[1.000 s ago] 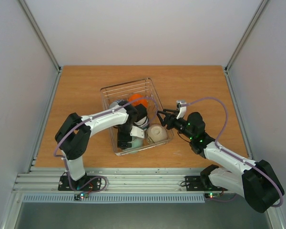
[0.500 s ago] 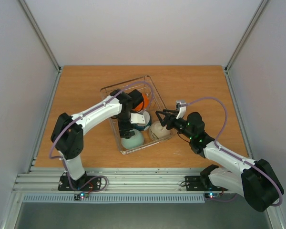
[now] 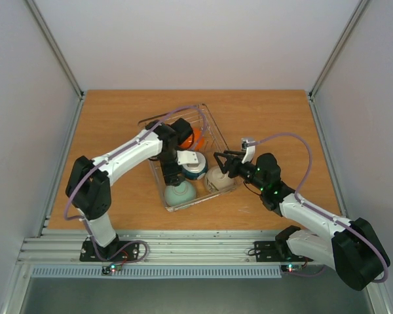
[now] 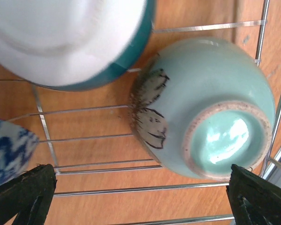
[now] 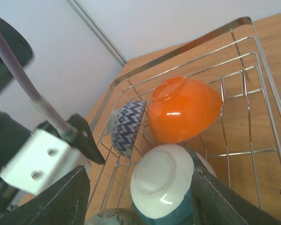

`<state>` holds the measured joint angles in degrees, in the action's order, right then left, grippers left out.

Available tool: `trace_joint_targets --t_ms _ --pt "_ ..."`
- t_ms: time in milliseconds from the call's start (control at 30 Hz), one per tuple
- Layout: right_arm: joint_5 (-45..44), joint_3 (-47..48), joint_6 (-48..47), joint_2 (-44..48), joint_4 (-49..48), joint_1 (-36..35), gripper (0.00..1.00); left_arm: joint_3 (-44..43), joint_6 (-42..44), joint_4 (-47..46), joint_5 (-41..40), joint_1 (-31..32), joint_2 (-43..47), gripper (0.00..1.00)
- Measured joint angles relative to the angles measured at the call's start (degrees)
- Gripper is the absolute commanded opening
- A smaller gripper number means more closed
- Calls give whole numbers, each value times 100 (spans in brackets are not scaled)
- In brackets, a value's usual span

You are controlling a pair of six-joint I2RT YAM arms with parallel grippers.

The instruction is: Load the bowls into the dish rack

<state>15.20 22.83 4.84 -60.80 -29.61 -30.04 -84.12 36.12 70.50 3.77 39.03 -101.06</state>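
The wire dish rack [image 3: 210, 130] holds several bowls. An orange bowl [image 3: 196, 139] and a blue-patterned bowl [image 5: 126, 126] lean on the tines. A teal-banded white bowl [image 3: 193, 163] lies base up in the middle. At the near end a pale green bowl [image 3: 181, 193] rests upside down. By the right side sits a beige bowl [image 3: 216, 178]. My left gripper [image 3: 172, 172] hangs open over the rack, just above the pale green bowl [image 4: 201, 108], empty. My right gripper [image 3: 220, 163] is open above the beige bowl, facing the teal-banded bowl [image 5: 164, 185], with nothing between its fingers [image 5: 61, 201].
The rack stands skewed on the wooden table [image 3: 118, 118], its near corner close to the front edge. White walls close in the table on three sides. My left arm [image 3: 128, 156] stretches over the rack's left side.
My left arm has lifted and drawn back toward the far side, uncovering the pale green bowl in the rack's near end. The rack has shifted slightly. The right arm has barely moved.
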Motion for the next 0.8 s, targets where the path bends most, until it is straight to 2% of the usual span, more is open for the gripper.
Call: trace_joint_targets --t_ms 133,467,800 --pt "-39 221 -9 -2 509 0 59 -225 -203 -146 197 -151 181 99" --pt "-608 1432 -181 129 2579 0 59 -455 -1244 -927 728 -291 1095 100" --pt "-1440 1930 -450 461 4229 0 59 597 -2417 -2337 1032 -957 2197 99"
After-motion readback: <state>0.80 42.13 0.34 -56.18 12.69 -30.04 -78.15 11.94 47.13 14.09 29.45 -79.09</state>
